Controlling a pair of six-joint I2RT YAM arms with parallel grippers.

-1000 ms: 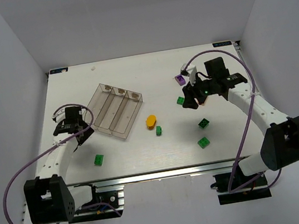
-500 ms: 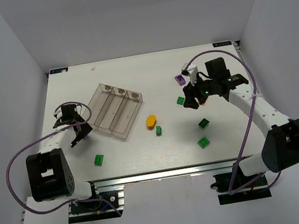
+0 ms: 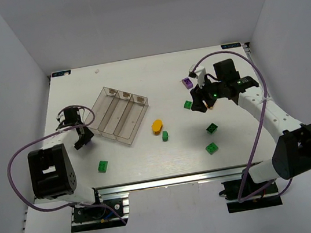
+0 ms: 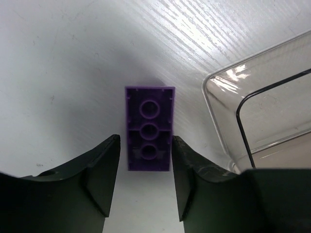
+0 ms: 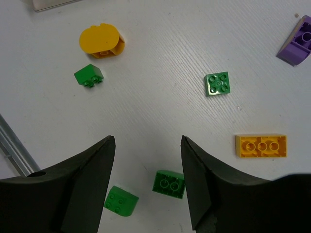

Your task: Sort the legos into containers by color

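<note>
In the left wrist view a purple lego [image 4: 148, 127] lies studs-down on the table beside the corner of the clear three-compartment tray [image 4: 218, 82]. My left gripper [image 4: 146, 138] is open and straddles the brick's near end. In the top view this gripper [image 3: 81, 133] sits at the left corner of the tray [image 3: 138, 122] and hides the brick. My right gripper [image 3: 203, 100] is open and empty above the table [image 5: 147, 141]. Below it lie green legos [image 5: 168, 183] [image 5: 120, 201] [image 5: 217, 83], an orange brick [image 5: 261, 146], a yellow oval [image 5: 101, 41] and a second purple brick [image 5: 297, 46].
In the top view, a purple brick [image 3: 186, 81] lies at the far right. Green bricks lie at the right [image 3: 188, 104] [image 3: 211, 127] [image 3: 212, 148]. The orange oval [image 3: 157, 126] and a green brick [image 3: 165, 135] are mid-table. One green brick [image 3: 102, 166] lies front left.
The left arm has lowered its gripper by the tray's left corner. The right gripper has barely moved.
</note>
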